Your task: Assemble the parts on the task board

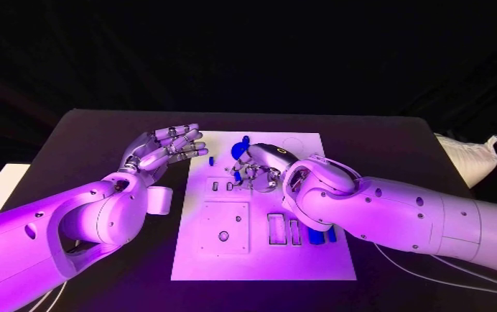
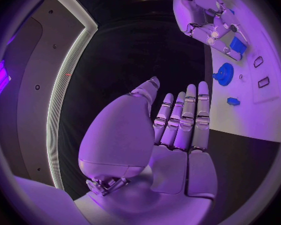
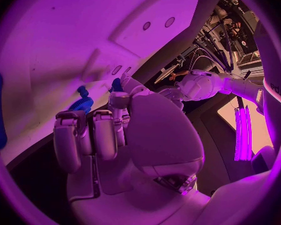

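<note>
The white task board (image 1: 207,254) lies in the middle of the black table. My right hand (image 1: 261,170) hovers low over the board's far half with its fingers curled in. It pinches a small blue part (image 2: 238,45) at its fingertips. A blue gear (image 1: 240,149) lies just beyond it, also visible in the left wrist view as the gear (image 2: 225,74). A small blue piece (image 1: 211,160) sits near the board's left edge. My left hand (image 1: 166,147) is raised beside the board's far left corner, fingers straight and holding nothing.
Rectangular slots (image 1: 276,227) and a round hole (image 1: 224,236) mark the board's near half. Two blue pieces (image 1: 317,236) stand by the slots, partly under my right forearm. Black table (image 1: 393,147) surrounds the board.
</note>
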You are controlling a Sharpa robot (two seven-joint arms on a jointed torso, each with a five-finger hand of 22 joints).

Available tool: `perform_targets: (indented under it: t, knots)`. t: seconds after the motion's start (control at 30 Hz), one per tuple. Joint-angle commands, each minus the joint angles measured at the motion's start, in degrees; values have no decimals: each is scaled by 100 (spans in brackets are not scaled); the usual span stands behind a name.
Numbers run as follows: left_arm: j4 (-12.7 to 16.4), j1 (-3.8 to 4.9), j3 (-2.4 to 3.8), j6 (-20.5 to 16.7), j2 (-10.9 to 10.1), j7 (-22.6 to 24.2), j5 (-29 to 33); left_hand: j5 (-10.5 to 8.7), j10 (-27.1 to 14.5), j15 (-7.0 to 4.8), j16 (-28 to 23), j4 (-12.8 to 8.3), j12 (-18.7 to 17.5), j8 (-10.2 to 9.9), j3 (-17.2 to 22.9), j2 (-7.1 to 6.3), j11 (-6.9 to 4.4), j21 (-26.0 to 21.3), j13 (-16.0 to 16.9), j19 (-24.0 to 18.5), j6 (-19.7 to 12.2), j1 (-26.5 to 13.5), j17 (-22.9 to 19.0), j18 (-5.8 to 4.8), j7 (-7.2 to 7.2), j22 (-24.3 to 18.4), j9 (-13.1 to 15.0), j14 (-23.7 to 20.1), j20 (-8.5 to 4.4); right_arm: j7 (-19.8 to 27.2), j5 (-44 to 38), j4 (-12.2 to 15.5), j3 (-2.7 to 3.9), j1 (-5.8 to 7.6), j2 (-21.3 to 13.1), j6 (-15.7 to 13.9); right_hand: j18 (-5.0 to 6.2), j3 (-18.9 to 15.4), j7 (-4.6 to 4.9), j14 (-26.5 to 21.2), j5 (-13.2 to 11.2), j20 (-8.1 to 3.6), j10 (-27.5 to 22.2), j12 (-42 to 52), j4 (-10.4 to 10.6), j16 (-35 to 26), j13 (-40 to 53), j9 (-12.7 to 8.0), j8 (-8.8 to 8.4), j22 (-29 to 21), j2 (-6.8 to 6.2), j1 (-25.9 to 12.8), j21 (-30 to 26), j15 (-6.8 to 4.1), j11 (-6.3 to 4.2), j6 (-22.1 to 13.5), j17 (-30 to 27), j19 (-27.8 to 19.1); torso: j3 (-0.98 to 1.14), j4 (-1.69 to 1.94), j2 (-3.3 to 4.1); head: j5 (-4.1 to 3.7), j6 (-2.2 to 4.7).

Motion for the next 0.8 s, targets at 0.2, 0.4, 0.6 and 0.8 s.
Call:
perform_targets:
  t: [0.2, 0.4, 0.6, 0.8]
  knots:
    - [5, 4, 4, 119, 5, 48, 34, -16, 17, -11, -31, -36, -38, -20, 14, 53, 8, 14, 7, 38, 37, 7, -7, 55, 176, -5, -5, 39, 19, -338, -397, 6, -2, -93, 57, 237, 10, 63, -60, 389, 68, -37, -50, -41, -11, -15, -7, 19, 21, 978, 53, -27, -29, -47, -12, 86, 501, 178, 8, -15, 4, 31, -48]
    - [4, 4, 4, 127, 4, 43, 36, -16, 17, -11, -31, -36, -38, -20, 14, 53, 8, 14, 7, 38, 37, 7, -7, 55, 176, -5, -5, 39, 19, -399, -340, -2, -4, -112, 67, 262, 11, 68, -59, 389, 69, -37, -44, -50, -5, -19, -14, 20, 16, 976, 45, -66, -30, -45, -10, 84, 497, 177, 11, -8, 4, 41, -60]
    - [-3, 3, 4, 130, 8, 38, 37, -16, 17, -11, -31, -36, -38, -20, 14, 53, 8, 14, 7, 38, 37, 7, -7, 55, 176, -5, -5, 39, 19, -469, -343, -34, -5, -118, 74, 256, 12, 69, -58, 388, 75, -37, -44, -71, -4, -26, -26, 21, 10, 970, 23, -104, -34, -45, -10, 81, 488, 172, 6, -3, 4, 40, -52]
    - [-1, 3, 4, 129, 8, 30, 37, -16, 17, -11, -31, -36, -38, -20, 14, 53, 8, 14, 7, 38, 37, 7, -7, 55, 176, -5, -5, 39, 19, -473, -320, -81, -6, -120, 87, 271, 15, 66, -47, 389, -27, -33, -58, -161, 27, -29, -83, 16, -23, 959, -17, -223, -41, -38, -1, 48, 489, 164, 8, -11, 11, 61, -52]
